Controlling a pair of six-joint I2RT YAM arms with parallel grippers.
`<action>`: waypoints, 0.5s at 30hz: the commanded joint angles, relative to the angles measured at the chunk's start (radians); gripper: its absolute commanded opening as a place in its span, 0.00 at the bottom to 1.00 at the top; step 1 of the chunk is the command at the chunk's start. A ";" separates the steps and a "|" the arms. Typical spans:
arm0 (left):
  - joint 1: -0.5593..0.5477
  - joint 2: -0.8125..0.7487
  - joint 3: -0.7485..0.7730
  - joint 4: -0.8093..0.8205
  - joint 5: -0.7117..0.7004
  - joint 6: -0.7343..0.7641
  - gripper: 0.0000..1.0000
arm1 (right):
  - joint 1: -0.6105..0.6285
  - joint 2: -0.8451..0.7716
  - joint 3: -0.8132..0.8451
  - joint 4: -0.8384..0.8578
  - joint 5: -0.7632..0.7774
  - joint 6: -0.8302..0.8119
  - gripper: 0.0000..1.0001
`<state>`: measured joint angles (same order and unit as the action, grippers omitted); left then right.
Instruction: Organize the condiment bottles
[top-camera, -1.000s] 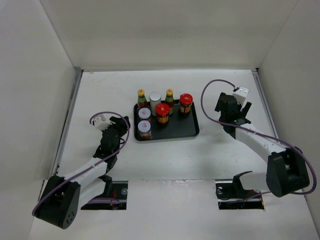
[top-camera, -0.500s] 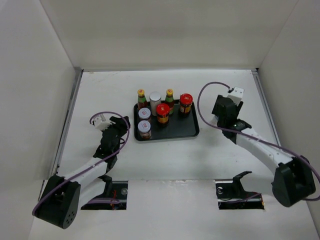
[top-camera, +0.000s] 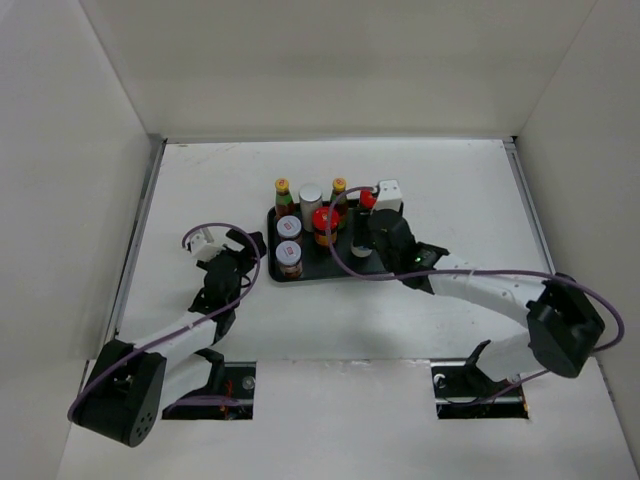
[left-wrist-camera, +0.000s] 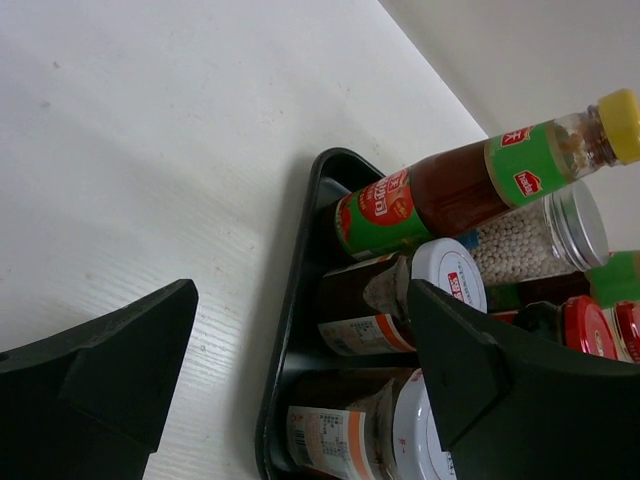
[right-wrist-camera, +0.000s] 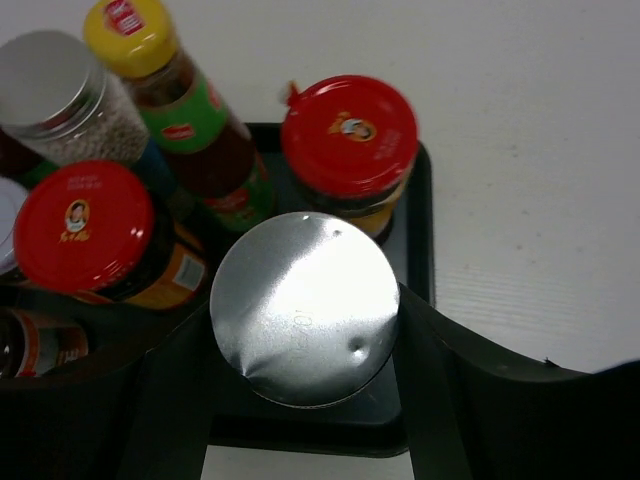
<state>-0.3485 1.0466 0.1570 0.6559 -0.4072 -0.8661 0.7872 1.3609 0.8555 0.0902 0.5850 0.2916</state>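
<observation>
Lower silver-topped jar (right-wrist-camera: 303, 305), seemingly clamped by right gripper (right-wrist-camera: 303, 322), straight onto tray (right-wrist-camera: 310, 427) beside red-capped jar (right-wrist-camera: 350, 135); keep wide-spread, empty left gripper (left-wrist-camera: 300, 300) clear.

The white table (top-camera: 450, 180) bears a flat dark tray (top-camera: 312, 268) (condiment bottles (top-camera: 311, 196) standing on it) toward its far middle.

A dark tray (top-camera: 315, 268) (flat, rectangular) lies on the table (top-camera: 450, 190).
</observation>
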 joint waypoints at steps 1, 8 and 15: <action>0.016 -0.026 0.018 0.040 -0.010 0.006 0.91 | 0.040 0.049 0.106 0.192 -0.014 -0.040 0.55; 0.035 -0.039 0.015 0.024 -0.024 0.006 1.00 | 0.065 0.159 0.140 0.229 0.015 -0.086 0.64; 0.036 -0.016 0.027 0.008 -0.031 -0.004 1.00 | 0.066 0.173 0.119 0.235 0.030 -0.091 0.88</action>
<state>-0.3187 1.0252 0.1570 0.6392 -0.4191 -0.8650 0.8459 1.5448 0.9352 0.2398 0.5869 0.2127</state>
